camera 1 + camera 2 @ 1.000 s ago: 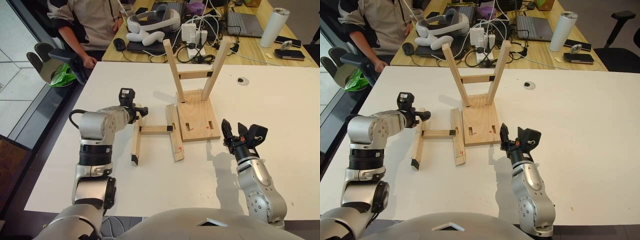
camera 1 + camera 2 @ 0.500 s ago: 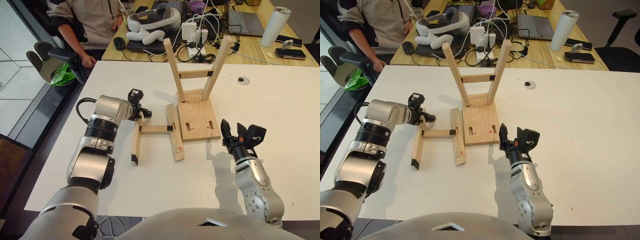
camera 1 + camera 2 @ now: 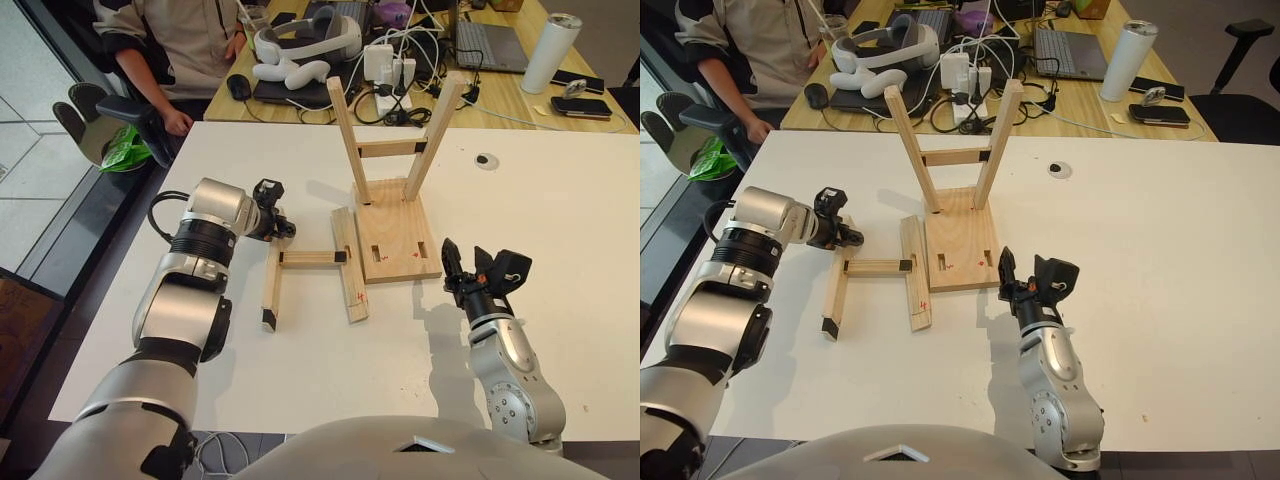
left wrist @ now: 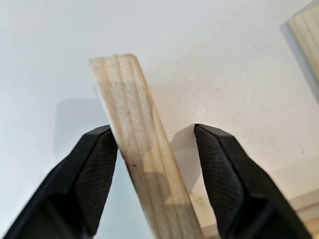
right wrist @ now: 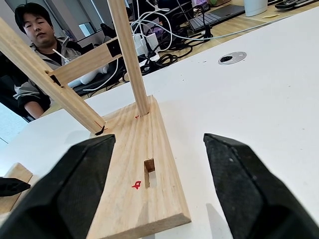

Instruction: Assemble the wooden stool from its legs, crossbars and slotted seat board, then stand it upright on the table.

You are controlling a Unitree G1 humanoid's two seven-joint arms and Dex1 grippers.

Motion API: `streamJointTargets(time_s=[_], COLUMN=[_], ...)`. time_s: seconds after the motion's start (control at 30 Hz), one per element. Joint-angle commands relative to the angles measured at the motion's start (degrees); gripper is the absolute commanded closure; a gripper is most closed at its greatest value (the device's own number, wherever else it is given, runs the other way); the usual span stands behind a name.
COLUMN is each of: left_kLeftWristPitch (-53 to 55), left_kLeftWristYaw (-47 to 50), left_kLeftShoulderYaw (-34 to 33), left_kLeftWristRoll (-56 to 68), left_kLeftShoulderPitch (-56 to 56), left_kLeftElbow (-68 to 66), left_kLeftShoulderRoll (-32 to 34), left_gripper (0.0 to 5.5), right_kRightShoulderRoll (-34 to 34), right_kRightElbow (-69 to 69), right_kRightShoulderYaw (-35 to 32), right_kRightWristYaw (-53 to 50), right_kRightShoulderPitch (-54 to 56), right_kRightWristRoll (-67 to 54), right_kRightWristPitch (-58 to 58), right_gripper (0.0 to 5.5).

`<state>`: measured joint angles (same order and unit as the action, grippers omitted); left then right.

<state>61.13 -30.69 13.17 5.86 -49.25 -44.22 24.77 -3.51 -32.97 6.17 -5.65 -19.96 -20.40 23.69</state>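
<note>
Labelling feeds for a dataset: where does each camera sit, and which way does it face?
Left eye view: head, facing forward and down over the table; both arms show.
Right eye view: its stereo twin, same scene.
Left wrist view: left wrist, facing the leg that the left gripper straddles.
Right wrist view: right wrist, facing the seat board past the right gripper.
</note>
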Motion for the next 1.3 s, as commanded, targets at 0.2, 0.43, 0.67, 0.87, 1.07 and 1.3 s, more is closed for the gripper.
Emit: streamJointTargets(time_s=[0.2, 0.43, 0.67, 0.87, 1.07, 1.3], left_kLeftWristPitch=[-6.6, -3.2, -7.4, -14.5, -5.5, -3.6], left_kLeftWristYaw=[-4.8, 1.2, 17.8, 33.6, 43.9, 45.4], left_kLeftShoulderYaw=[4.0, -11.8, -33.2, -48.7, -43.0, -33.4], left_kLeftWristRoll=[-5.3, 1.9, 4.6, 14.4, 25.5, 31.5], left_kLeftShoulderPitch=[-1.9, -2.6, -1.5, -1.6, 3.8, 9.3], left_kLeftElbow=[-8.6, 2.6, 23.5, 50.1, 73.7, 80.6], left_kLeftShoulderRoll=[-1.5, -0.6, 3.9, -6.6, -25.2, -33.6], left_gripper=[4.08, 4.48, 4.48, 4.48, 4.48, 4.48], right_kRightShoulderRoll=[-1.7, -1.0, -0.3, 5.1, 7.5, 12.3], right_kRightElbow=[0.8, 1.3, 0.3, -3.4, -7.9, -2.9], right_kRightShoulderYaw=[1.0, 0.6, -0.2, 2.7, 7.2, 5.2], right_kRightWristYaw=[-0.3, 0.2, 0.4, 3.8, 13.0, 20.7], right_kRightShoulderPitch=[0.1, 0.0, -0.4, 1.4, 12.2, 31.7], right_kRightWristRoll=[0.3, 0.1, 0.0, 1.6, -6.6, -13.0], right_kRightWristPitch=[-1.1, -1.4, -1.1, 3.6, 11.1, 20.2], right_gripper=[2.22, 2.22, 2.22, 2.22, 2.22, 2.22])
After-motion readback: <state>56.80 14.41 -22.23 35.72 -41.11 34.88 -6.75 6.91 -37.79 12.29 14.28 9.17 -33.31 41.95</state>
